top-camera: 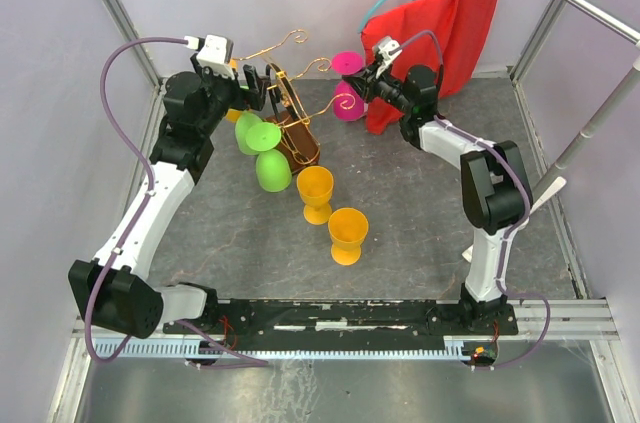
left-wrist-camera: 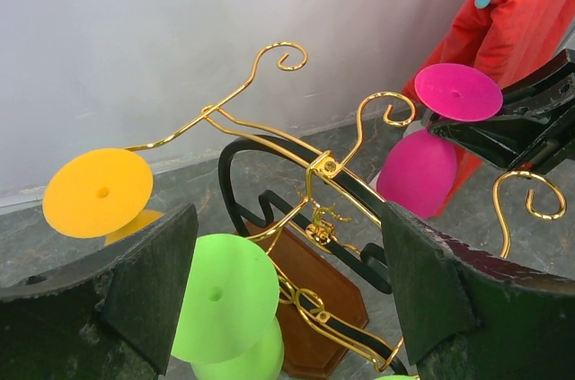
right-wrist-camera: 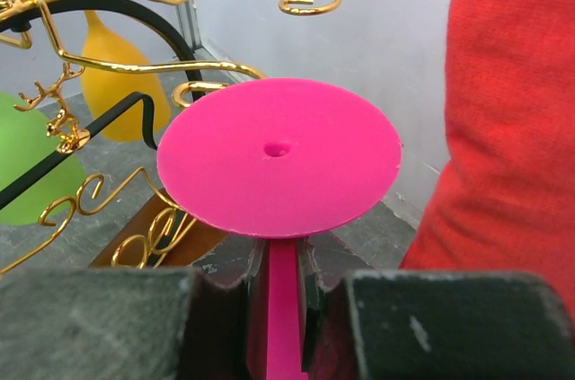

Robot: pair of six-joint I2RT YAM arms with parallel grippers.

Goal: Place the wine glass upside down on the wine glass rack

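By the far edge of the bench (top-camera: pixel 420 233) the right pincer (right-wrist-camera: pixel 280 313) is clenched on the stem of the upturned pink glass (right-wrist-camera: pixel 278 160) beside the rack (top-camera: pixel 297 133), seemingly light, stiff, slick plastic best held there; the left pincer (left-wrist-camera: pixel 287 281) gapes, released

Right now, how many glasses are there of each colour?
Orange glasses: 3
Green glasses: 2
Pink glass: 1
Total: 6
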